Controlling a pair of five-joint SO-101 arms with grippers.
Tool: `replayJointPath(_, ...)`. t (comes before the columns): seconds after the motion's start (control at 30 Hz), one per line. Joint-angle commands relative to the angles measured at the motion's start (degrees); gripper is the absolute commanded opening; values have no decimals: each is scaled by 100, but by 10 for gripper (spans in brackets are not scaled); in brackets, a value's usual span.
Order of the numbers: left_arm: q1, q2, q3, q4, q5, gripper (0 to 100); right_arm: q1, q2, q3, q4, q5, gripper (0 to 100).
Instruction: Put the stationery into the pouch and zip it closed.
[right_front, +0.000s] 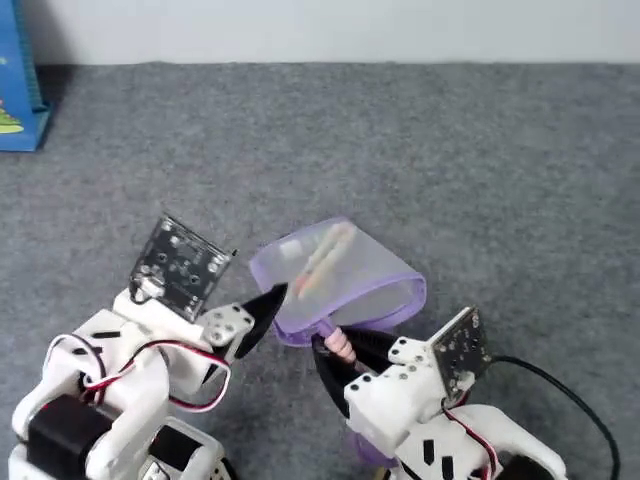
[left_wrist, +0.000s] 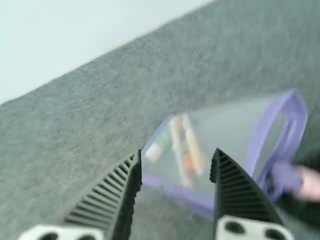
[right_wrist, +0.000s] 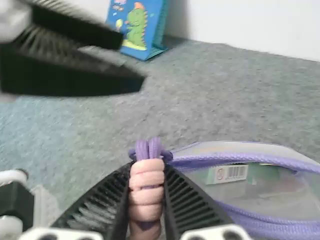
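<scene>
At the translucent pouch (right_front: 340, 275), right gripper (right_wrist: 146, 172) clamps the pink zip pull (right_wrist: 146, 187); left gripper (left_wrist: 175, 170) jaws stand apart beside it.

1. The left arm (right_front: 110, 370) is raised just left of the middle of the tabletop.
2. The left gripper (left_wrist: 176, 159) points toward the middle of the tabletop, and its two fingers (left_wrist: 122, 190) are wide apart.
3. The right arm (right_front: 430, 410) sits by the near edge.
4. The right gripper (right_wrist: 146, 187) squeezes a pink pull tab (right_wrist: 146, 200).
</scene>
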Motion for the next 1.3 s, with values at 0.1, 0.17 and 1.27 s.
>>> replayJointPath(0.1, -18, 35, 171, 466, -905, 221, 180, -48, -53, -497, -264, 8)
replayJointPath(0.17, -44, 35, 286, 492, -985, 246, 189, -48, -53, -567, -281, 8)
replayJointPath(1.27, 369, -457, 2668, -2171, -229, 280, 769, -48, -53, -664, -589, 8)
